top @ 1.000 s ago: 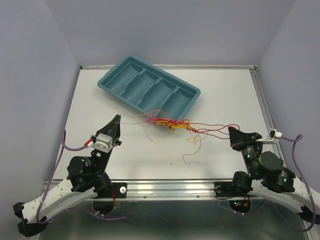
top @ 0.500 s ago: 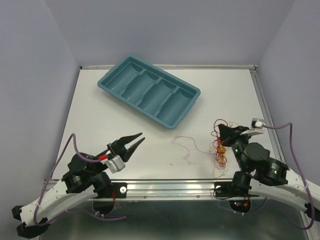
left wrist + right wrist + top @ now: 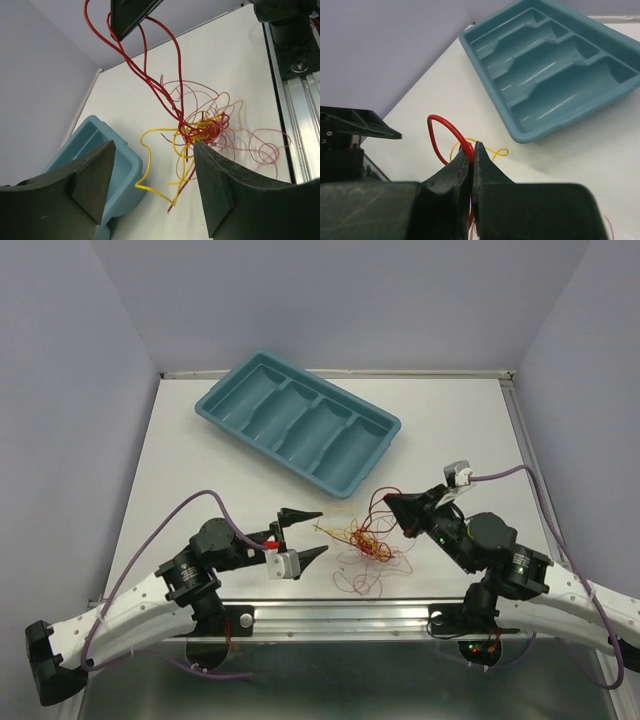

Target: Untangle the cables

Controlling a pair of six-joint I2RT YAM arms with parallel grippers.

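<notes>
One teal tray (image 3: 300, 430) with four compartments, one white table (image 3: 200, 470), and two grippers, the left gripper (image 3: 322, 532) and the right gripper (image 3: 390, 502). There is one tangle of cables (image 3: 365, 540) in perhaps three colours, its hair-thin strands too knotted to count.

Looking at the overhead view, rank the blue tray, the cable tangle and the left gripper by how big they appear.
1. Blue tray, clearly largest.
2. Cables, counted as a loose spread.
3. Left gripper, only slightly smaller.
</notes>
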